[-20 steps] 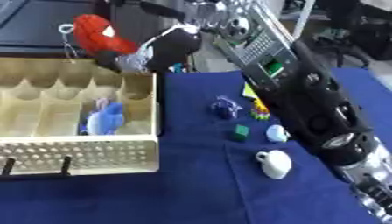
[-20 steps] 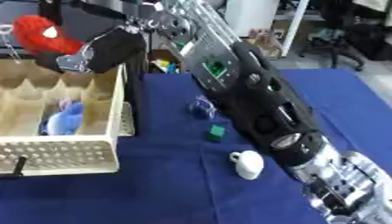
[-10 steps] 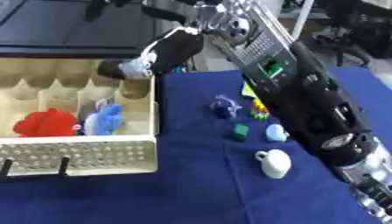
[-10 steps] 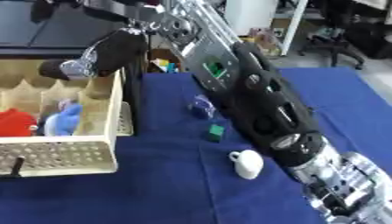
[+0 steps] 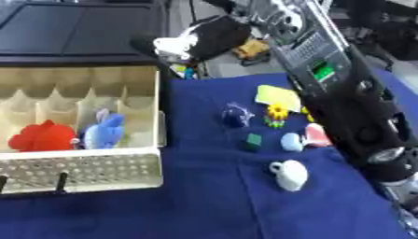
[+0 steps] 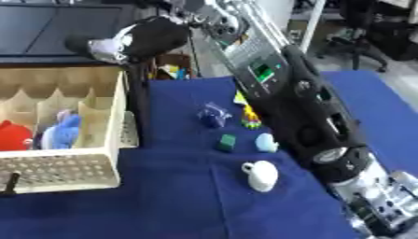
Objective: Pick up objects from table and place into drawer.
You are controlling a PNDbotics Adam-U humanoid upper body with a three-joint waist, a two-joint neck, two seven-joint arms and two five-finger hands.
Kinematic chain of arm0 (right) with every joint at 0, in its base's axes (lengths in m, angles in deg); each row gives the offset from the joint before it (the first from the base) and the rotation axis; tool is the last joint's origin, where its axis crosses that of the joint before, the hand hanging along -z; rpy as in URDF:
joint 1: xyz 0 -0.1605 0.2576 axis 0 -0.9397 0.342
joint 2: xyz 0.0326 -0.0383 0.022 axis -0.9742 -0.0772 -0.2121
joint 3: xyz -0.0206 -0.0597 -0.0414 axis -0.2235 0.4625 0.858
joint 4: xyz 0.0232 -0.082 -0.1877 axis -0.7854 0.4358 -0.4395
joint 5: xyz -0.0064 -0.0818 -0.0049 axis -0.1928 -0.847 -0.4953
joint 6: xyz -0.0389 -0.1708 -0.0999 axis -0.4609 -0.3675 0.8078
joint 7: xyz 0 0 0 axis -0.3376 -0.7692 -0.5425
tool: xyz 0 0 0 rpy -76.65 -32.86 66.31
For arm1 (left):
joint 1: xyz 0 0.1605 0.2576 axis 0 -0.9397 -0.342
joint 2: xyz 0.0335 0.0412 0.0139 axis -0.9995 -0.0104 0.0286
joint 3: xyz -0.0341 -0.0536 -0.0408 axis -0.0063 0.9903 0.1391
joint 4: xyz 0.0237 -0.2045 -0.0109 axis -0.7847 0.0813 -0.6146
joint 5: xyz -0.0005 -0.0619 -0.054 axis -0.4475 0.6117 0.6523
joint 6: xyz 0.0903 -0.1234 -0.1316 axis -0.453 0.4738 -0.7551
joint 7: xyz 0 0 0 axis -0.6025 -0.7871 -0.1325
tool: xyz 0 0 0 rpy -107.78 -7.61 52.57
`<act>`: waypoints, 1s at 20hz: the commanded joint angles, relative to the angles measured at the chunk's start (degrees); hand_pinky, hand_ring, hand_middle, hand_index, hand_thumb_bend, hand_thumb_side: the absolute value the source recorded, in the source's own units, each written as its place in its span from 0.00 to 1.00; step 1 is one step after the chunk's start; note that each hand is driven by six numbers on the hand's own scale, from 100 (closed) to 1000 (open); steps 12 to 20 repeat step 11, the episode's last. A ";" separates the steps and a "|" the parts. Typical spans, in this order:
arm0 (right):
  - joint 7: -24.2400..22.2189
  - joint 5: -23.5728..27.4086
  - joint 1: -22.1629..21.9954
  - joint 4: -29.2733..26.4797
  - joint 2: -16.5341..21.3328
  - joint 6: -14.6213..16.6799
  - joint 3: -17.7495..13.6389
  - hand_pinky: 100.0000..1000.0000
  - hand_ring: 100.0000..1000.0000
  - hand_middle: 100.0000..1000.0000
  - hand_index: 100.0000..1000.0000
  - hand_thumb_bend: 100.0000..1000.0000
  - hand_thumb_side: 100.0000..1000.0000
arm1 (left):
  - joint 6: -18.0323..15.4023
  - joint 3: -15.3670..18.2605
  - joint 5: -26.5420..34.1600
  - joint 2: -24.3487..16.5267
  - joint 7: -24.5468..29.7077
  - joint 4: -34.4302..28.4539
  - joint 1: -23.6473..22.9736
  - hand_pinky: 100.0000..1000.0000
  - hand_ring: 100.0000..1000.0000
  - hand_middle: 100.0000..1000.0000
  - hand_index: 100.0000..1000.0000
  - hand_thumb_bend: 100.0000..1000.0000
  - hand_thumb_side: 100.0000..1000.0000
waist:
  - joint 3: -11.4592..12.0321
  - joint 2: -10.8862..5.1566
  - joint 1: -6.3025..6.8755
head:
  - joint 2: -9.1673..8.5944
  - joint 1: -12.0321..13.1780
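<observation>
Red plush toy [image 5: 42, 136] is lying in the beige drawer [image 5: 122, 84] beside a blue toy [image 5: 103, 132], while the right hand [image 5: 192, 41] is hovering above the drawer's far corner, empty; whether its fingers are curled cannot be told.

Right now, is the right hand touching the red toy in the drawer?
Apart. The left eye view shows the right hand raised past the drawer's far corner, while the red toy lies in a near compartment beside the blue toy.

Robotics lab or office workroom, black swivel office chair [image 6: 365, 39] on pale hard floor [image 6: 339, 58] beyond far bench edge, blue cloth-covered bench [image 5: 220, 210], dark cabinet [image 5: 78, 32] at far left corner
</observation>
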 commanded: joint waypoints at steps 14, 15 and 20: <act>18.34 1.79 -14.96 -20.28 10.75 -3.25 -12.19 0.70 0.82 0.68 0.77 0.37 0.56 | -1.64 1.08 -1.52 -0.04 -1.05 -0.74 -0.26 0.46 0.57 0.61 0.80 0.08 1.00 | -0.94 0.52 2.04 | -0.88 1.24; 18.34 1.79 -14.96 -20.28 10.75 -3.25 -12.19 0.70 0.82 0.68 0.77 0.37 0.56 | -1.64 1.08 -1.52 -0.04 -1.05 -0.74 -0.26 0.46 0.57 0.61 0.80 0.08 1.00 | -0.94 0.52 2.04 | -0.88 1.24; 18.34 1.79 -14.96 -20.28 10.75 -3.25 -12.19 0.70 0.82 0.68 0.77 0.37 0.56 | -1.64 1.08 -1.52 -0.04 -1.05 -0.74 -0.26 0.46 0.57 0.61 0.80 0.08 1.00 | -0.94 0.52 2.04 | -0.88 1.24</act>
